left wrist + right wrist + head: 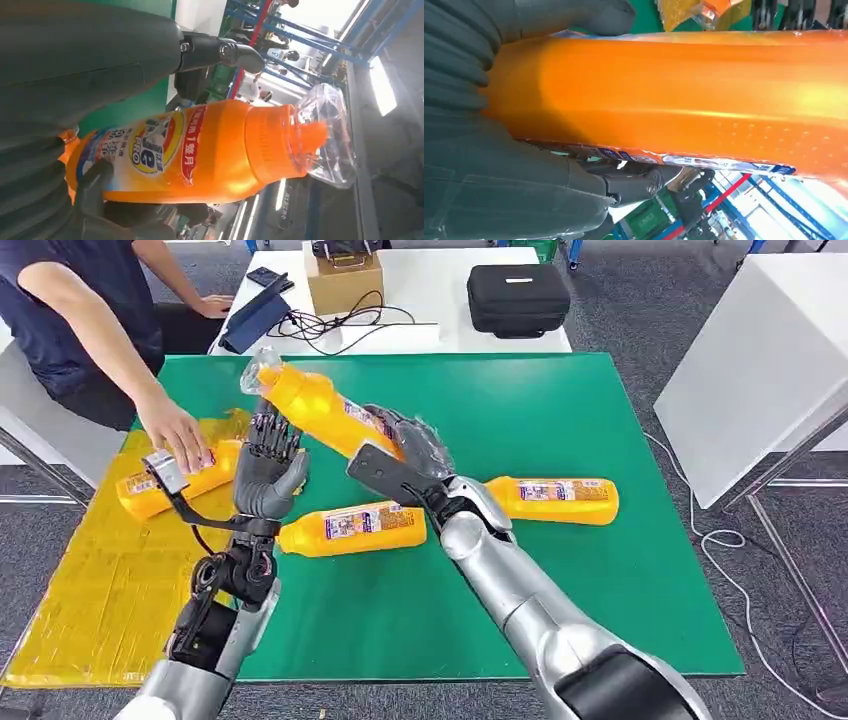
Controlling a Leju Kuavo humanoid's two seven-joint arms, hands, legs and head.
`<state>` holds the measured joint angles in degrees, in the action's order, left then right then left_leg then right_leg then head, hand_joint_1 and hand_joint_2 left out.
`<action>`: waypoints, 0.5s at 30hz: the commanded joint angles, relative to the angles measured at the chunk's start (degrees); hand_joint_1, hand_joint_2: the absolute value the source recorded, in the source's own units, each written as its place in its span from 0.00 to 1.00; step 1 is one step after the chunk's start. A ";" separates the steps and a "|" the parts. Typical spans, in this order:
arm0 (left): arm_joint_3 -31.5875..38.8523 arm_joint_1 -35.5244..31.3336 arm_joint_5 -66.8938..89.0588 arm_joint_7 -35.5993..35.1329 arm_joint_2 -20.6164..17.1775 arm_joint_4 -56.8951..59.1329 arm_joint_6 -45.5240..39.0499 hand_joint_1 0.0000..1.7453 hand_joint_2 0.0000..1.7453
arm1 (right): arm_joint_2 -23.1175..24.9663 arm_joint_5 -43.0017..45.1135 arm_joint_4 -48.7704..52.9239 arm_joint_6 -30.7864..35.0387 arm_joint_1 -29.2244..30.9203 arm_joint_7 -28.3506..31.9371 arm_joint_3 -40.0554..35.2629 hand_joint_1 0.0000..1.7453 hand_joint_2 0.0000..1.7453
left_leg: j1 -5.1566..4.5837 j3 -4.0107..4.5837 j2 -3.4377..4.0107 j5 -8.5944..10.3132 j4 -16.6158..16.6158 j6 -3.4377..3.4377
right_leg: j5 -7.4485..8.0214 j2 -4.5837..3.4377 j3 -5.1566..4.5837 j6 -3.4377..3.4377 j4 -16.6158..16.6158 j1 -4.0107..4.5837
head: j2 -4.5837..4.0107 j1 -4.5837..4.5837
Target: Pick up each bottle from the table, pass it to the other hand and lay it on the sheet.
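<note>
Your right hand (405,445) grips the raised bottle (315,405), tilted toward eleven o'clock so your spread-fingered left hand (268,465) can take it.

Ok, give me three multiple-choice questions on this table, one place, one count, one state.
1. The orange bottle under the person's hand lies on: A the yellow sheet, B the black case, C the floor.
2. Orange bottles lying on the green table mat: A one, B two, C four.
3. The orange plastic bottle with the clear cap is: A standing on the table, B lying on the sheet, C held up.

A: the person's hand presses that bottle on the yellow sheet.
B: two lie on the green table mat.
C: the right hand grips the clear-capped bottle aloft.
</note>
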<state>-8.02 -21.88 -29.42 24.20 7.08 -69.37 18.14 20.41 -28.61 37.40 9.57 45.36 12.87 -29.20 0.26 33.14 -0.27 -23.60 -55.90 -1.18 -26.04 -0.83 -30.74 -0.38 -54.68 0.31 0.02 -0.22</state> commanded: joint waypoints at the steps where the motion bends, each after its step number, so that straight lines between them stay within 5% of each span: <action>1: -1.78 -3.49 -1.84 -0.81 0.64 4.98 0.24 0.00 1.00 | -0.41 4.65 -2.12 0.41 2.77 -2.88 -11.88 1.00 1.00 | 0.01 -0.08 -0.06 -0.04 0.00 0.03 | -0.06 0.11 0.12 -0.05 0.02 0.01 | 0.00 0.00; 8: -0.79 -4.44 -2.61 -0.80 0.34 6.18 -0.62 0.00 1.00 | -0.41 14.83 0.40 3.03 1.87 -6.83 -30.88 1.00 1.00 | 0.07 -0.24 -0.03 -0.14 -0.01 0.05 | -0.13 0.12 0.25 -0.07 0.04 0.07 | 0.00 -0.02; 15: 0.63 -3.67 -3.05 0.40 -1.10 5.93 -1.69 0.00 1.00 | -0.41 15.74 3.95 1.90 -1.07 -9.68 -43.29 1.00 1.00 | 0.04 -0.12 0.07 -0.06 0.08 0.02 | -0.04 -0.01 0.11 -0.05 0.09 0.04 | 0.00 -0.02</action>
<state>-8.07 -23.22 -32.33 24.13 7.67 -67.21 17.51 21.40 -12.61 38.40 13.12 45.22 5.18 -53.98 0.29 33.23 -0.27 -23.60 -55.88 -1.17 -26.05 -0.84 -30.84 -0.38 -54.69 0.34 0.02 -0.24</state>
